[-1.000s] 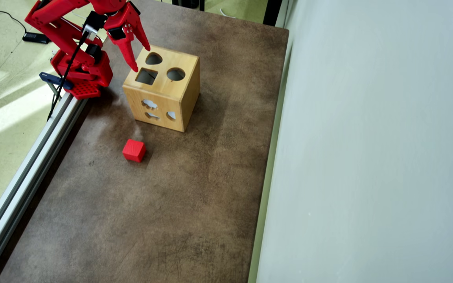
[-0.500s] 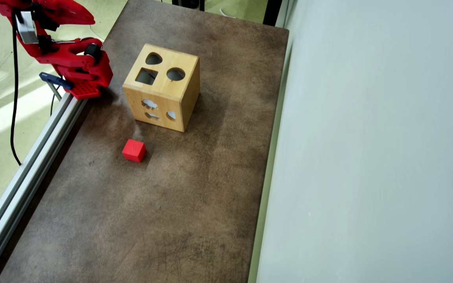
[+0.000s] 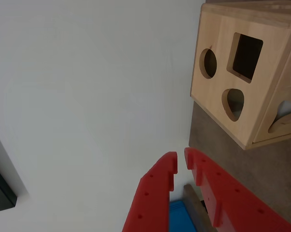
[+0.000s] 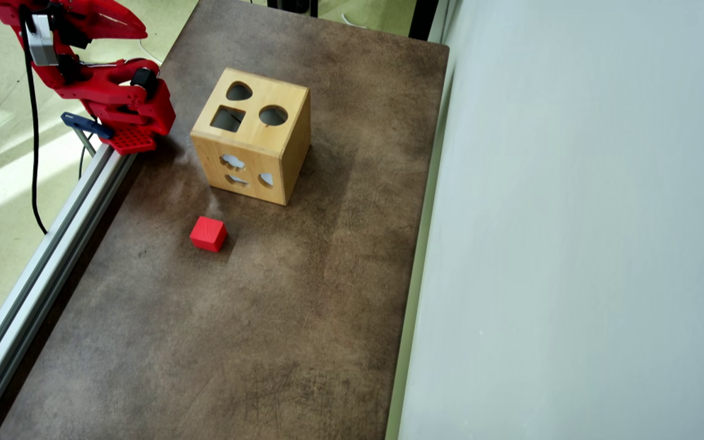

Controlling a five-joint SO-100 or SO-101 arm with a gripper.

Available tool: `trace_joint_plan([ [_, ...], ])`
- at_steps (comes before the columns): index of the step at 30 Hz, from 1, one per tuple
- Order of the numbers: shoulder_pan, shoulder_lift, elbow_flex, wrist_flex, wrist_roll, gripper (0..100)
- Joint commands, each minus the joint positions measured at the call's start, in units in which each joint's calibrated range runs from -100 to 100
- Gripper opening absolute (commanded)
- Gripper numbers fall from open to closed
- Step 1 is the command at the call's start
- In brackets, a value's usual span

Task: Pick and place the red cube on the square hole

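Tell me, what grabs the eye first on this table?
Probably the light wooden shape-sorter box near the far end of the brown tabletop, its top cut with a dark square hole, a round hole and a heart-shaped one. Just in front of it in the overhead view lies a small bright-red cube, alone. At the top left corner the red robot arm sits folded, its jaws almost closed and holding nothing.

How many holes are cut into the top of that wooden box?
3. In the overhead view the heart-shaped hole sits farthest up, the square hole lower left, the round hole lower right. The front side has more cut-outs; other sides are hidden.
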Motion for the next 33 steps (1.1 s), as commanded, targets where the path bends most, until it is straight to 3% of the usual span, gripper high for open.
trace_joint_plan([
  [1,0.07,0.09,-0.75,0.25,0.49,4],
  [13,-0.52,1.79,-1.74,0.17,0.98,4],
  [22,0.59,22.94,-12.47,0.17,1.07,4],
  [28,11.51,40.18,-21.06,0.17,2.39,4],
  [33,23.85,48.59,-20.34,0.09,9.62,4],
])
